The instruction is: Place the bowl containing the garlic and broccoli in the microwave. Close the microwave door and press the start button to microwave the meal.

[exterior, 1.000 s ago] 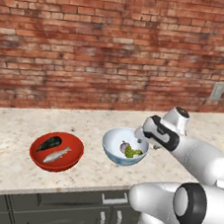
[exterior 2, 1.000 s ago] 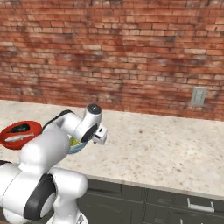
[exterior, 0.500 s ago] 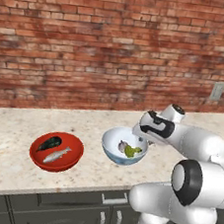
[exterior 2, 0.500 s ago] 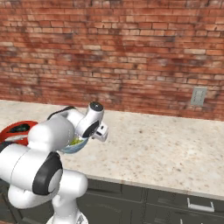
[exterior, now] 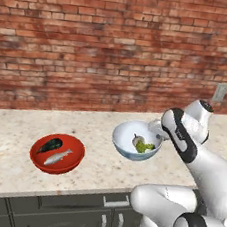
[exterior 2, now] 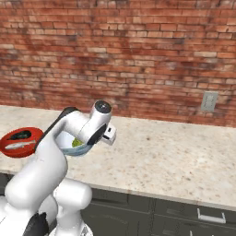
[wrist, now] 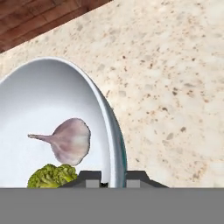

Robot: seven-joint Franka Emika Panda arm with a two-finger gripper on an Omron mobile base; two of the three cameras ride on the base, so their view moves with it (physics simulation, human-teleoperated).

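At the bottom centre of the hand view the gripper [wrist: 113, 178] has its two dark tips set one on each side of the rim of the bowl [wrist: 57, 100], one inside the white wall and one outside against the blue-grey skin. The jaws stand nearly together with only the thin wall between them, so I judge it a pinch on the rim.

The garlic [wrist: 65, 141] lies in the middle left of that view and the broccoli [wrist: 53, 176] sits at the lower left, just beside the inner tip.

A one-sided rim pinch is the weak point. If the bowl is lifted from here it may tip away from the fingers, and the garlic or broccoli could roll out. The thin, curved wall could also slide out of the jaws if the wrist swings fast.

In the left base view the bowl [exterior: 135, 140] sits right of centre on the speckled counter [exterior: 9, 158], and it looks as if it may already be a little off the surface. The red bowl [exterior: 57, 153] with fish and a dark vegetable lies at the lower left, well apart. A wall outlet [exterior: 220, 92] is at the upper right on the brick wall [exterior: 94, 42]. Nothing stands close around the bowl, and dark cabinet drawers [exterior: 47, 218] run below the counter.
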